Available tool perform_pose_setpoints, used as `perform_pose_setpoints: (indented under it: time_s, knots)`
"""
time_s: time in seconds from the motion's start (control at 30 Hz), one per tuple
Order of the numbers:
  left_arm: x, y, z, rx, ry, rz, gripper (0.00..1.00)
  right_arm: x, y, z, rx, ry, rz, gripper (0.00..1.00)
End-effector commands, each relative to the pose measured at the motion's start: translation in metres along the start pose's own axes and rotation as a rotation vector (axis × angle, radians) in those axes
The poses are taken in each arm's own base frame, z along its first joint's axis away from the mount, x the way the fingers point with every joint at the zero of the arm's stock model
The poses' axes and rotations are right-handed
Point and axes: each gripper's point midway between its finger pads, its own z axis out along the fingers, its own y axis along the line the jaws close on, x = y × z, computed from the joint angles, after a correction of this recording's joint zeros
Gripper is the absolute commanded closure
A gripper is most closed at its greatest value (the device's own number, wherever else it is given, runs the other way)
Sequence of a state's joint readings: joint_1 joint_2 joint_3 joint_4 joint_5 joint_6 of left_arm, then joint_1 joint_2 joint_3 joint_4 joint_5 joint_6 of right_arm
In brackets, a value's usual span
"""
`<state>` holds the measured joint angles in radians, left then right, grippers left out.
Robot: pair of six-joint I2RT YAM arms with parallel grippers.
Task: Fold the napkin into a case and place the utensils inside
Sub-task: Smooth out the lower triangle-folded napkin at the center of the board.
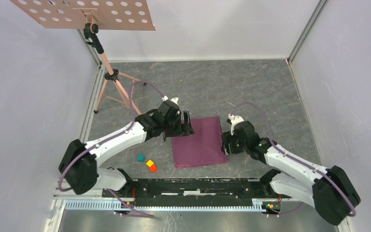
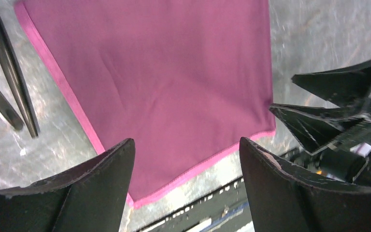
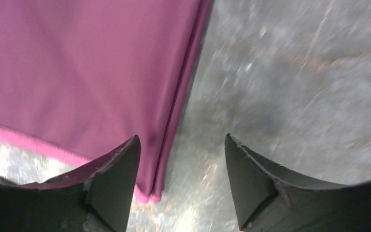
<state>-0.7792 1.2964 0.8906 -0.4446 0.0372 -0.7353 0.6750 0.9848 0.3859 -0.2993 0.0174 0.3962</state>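
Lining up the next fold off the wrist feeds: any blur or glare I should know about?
Right wrist: motion-smeared, the table streaked, but the doubled edge of the napkin is readable. Left wrist: sharp on the napkin, bright glare on the table near the utensils. Top: evenly lit, clear.

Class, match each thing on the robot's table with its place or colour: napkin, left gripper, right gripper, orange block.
Things:
1 napkin
2 left gripper
3 right gripper
4 orange block

Descriptions:
A beside the yellow block
B at the napkin's right edge
C purple, lying flat
D at the napkin's left edge

Pairs: 1-C, 2-D, 3-B, 4-A
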Motion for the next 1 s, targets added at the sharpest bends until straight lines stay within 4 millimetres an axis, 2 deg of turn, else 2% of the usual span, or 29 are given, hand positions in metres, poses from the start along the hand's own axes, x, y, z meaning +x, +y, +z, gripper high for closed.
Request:
perform_pose_setpoints:
  time_s: [0.0,0.17,0.33,0.47,0.8,0.97]
  knots:
    - [-0.049,-0.012,0.019,0.022,-0.089,-0.007,0.15,-0.084,0.002,0.007,-0.079,-0.183,-0.015,0.28]
    - [-0.073,0.014,0.05,-0.044,-0.085,-0.041,0.15,-0.131,-0.006,0.035,-0.105,-0.229,0.027,0.28]
    - [-0.078,0.029,0.069,-0.075,-0.081,-0.05,0.16,-0.148,-0.016,0.059,-0.113,-0.235,0.048,0.36]
    - [-0.075,0.041,0.077,-0.094,-0.075,-0.057,0.17,-0.147,-0.02,0.074,-0.13,-0.219,0.06,0.42]
    - [-0.075,0.058,0.092,-0.121,-0.068,-0.068,0.18,-0.144,-0.028,0.092,-0.119,-0.2,0.064,0.5]
    - [-0.07,0.072,0.096,-0.161,-0.059,-0.064,0.18,-0.142,-0.034,0.098,-0.092,-0.199,0.079,0.58]
